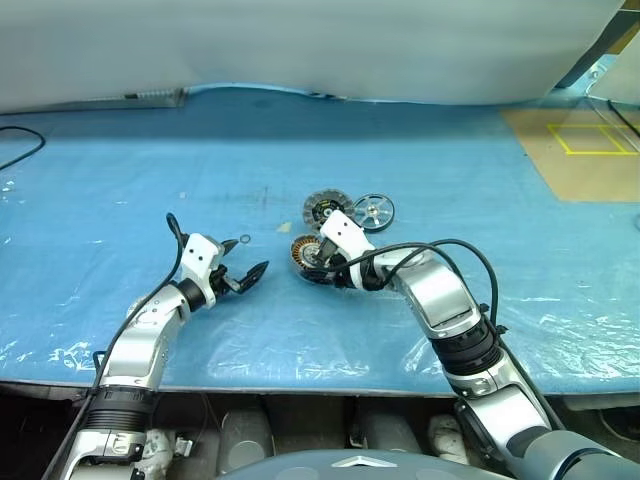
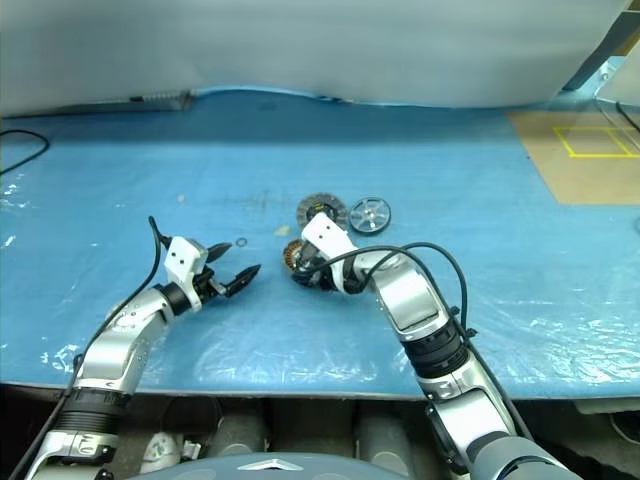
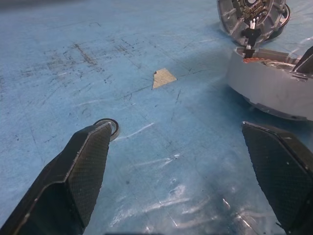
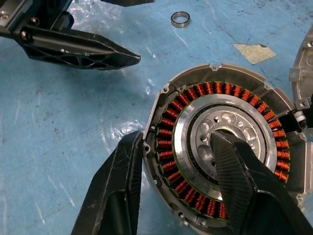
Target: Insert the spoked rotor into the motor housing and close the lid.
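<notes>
The motor housing [image 4: 190, 112], a round shell with copper-brown windings around a silver centre, lies on the blue table at mid-front. My right gripper [image 4: 178, 142] straddles its wall, one finger against the outer rim and the other in the silver centre, partly open. Just behind it lies the grey ribbed lid [image 1: 328, 208], and right of the lid the shiny spoked rotor [image 1: 373, 211]. My left gripper [image 1: 250, 275] hovers low to the left of the housing, open and holding nothing; in its wrist view its fingers [image 3: 88, 161] frame bare table.
A small metal bearing ring [image 1: 245, 239] lies on the table beside my left gripper. A scrap of tan tape [image 3: 163, 77] sits near it. A brown board with yellow tape marks [image 1: 585, 150] is at the back right. A black cable [image 1: 22, 150] runs at far left.
</notes>
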